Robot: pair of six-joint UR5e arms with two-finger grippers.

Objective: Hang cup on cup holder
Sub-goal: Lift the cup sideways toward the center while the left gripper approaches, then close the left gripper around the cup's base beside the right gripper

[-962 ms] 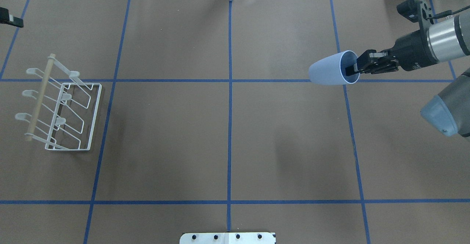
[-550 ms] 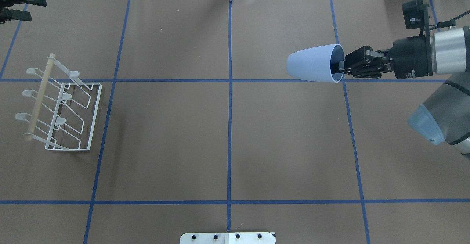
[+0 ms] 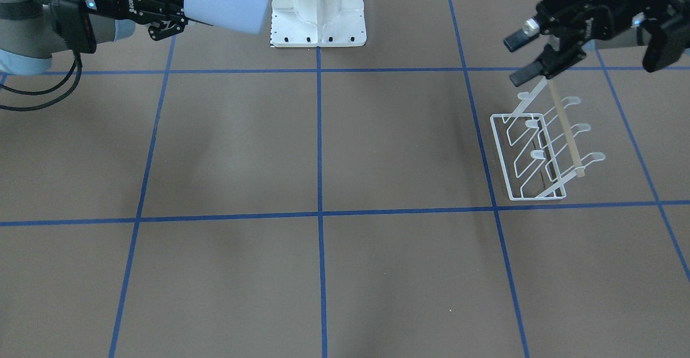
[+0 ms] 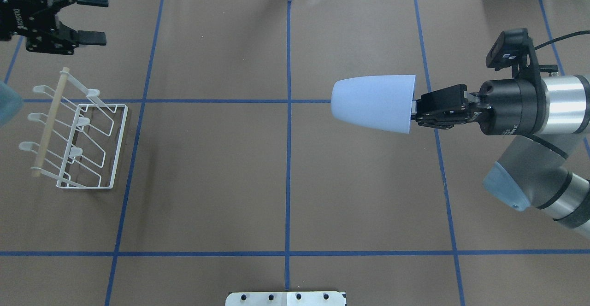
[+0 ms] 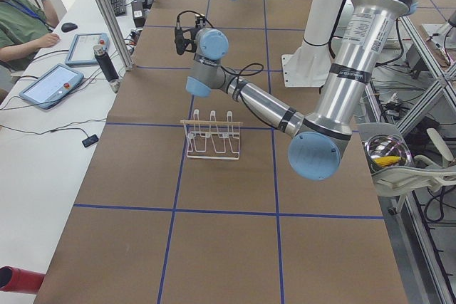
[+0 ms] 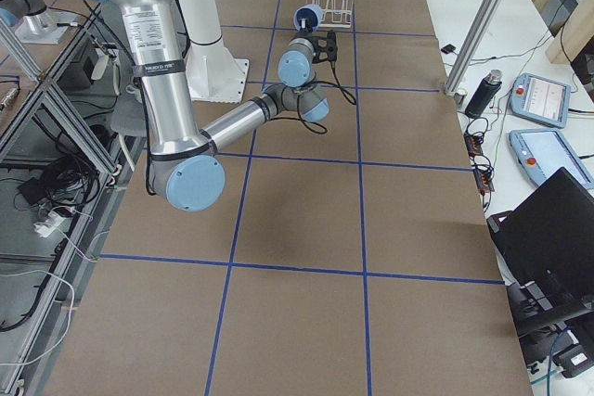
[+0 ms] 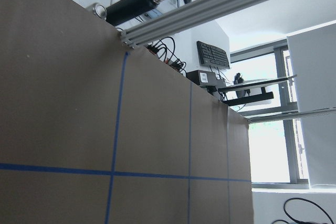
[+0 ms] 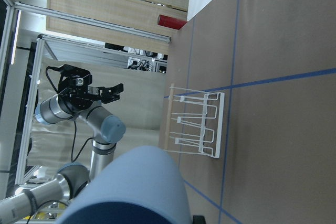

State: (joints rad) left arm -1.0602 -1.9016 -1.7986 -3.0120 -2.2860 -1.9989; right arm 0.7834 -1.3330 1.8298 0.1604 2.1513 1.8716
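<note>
Since a second ago the cup (image 4: pixel 373 110) has travelled towards the rack (image 4: pixel 50 121), and the left gripper (image 4: pixel 94 14) has come into view near the rack's bar.

At present the cup is in the air, on its side, well apart from the rack, its closed base leading and its mouth turned back to the right gripper (image 4: pixel 416 112). That gripper is pinched onto the cup's rim. The left gripper has its jaws spread wide and carries nothing. It hangs high over the worktop (image 4: pixel 207 181), and the views disagree on which end of the rack it is nearer.

The carry looks about half done. A rim pinch is a thin hold, so travel should be smooth or the cup may swing. Its mouth will have to turn to face a prong tip before lowering. Perhaps the left gripper will take it round the body, well clear of the rack.
</note>
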